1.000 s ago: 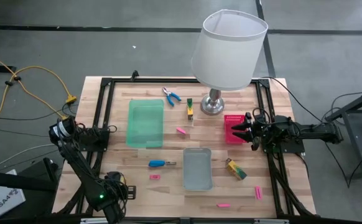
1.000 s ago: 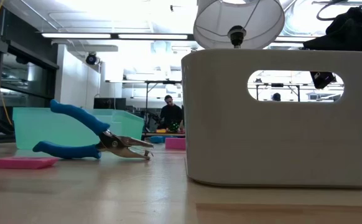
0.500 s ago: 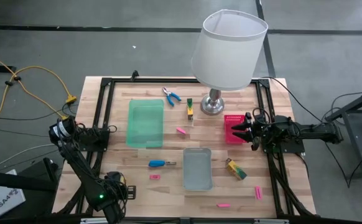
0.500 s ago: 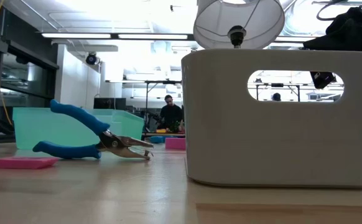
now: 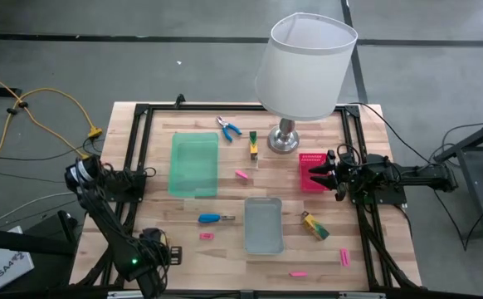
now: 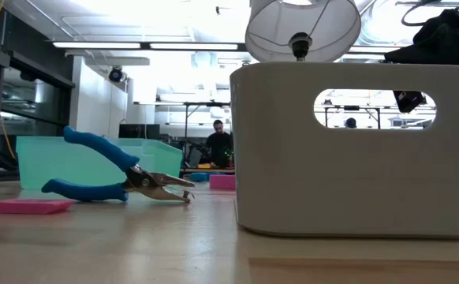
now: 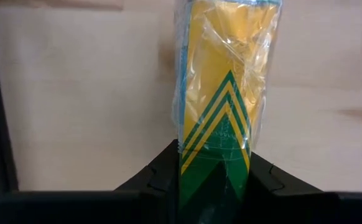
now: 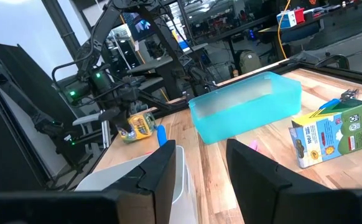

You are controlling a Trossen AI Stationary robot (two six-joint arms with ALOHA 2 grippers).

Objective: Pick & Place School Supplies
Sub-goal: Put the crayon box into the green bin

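The left hand (image 7: 213, 168) pinches 1 yellow-and-green plastic-wrapped packet (image 7: 221, 93) by its end. The packet's long axis runs straight out from between the fingers, and its green chevrons point away from the hand, over bare wood. In the high view this hand (image 5: 160, 253) sits well to the left of the grey rectangular tray (image 5: 263, 228), near the front left corner of the wooden worktop (image 5: 225, 266).

The right hand (image 5: 329, 176) hovers over the pink mesh tray (image 5: 311, 158), to the upper right of the grey tray. Its 2 dark fingers (image 8: 162, 174) are spread, with nothing between them.

The blue-handled screwdriver (image 5: 215, 218) lies just left of the grey tray. Its long axis runs across the worktop, and its shaft points at the tray. A small flat pink bar (image 5: 207, 236) lies near it, a little closer to the front edge.

The blue-handled pliers (image 5: 229, 126) lie well behind the grey tray on a slant, beside the translucent green tray (image 5: 194, 164). A yellow-and-green box (image 5: 253, 145) and a second pink bar (image 5: 242, 174) lie between the pliers and the grey tray.

Just right of the grey tray, another yellow-and-green piece (image 5: 314, 225) lies diagonally. 2 more pink bars lie to the tray's front right: 1 (image 5: 298, 273) crosswise and 1 (image 5: 344, 258) lengthwise.
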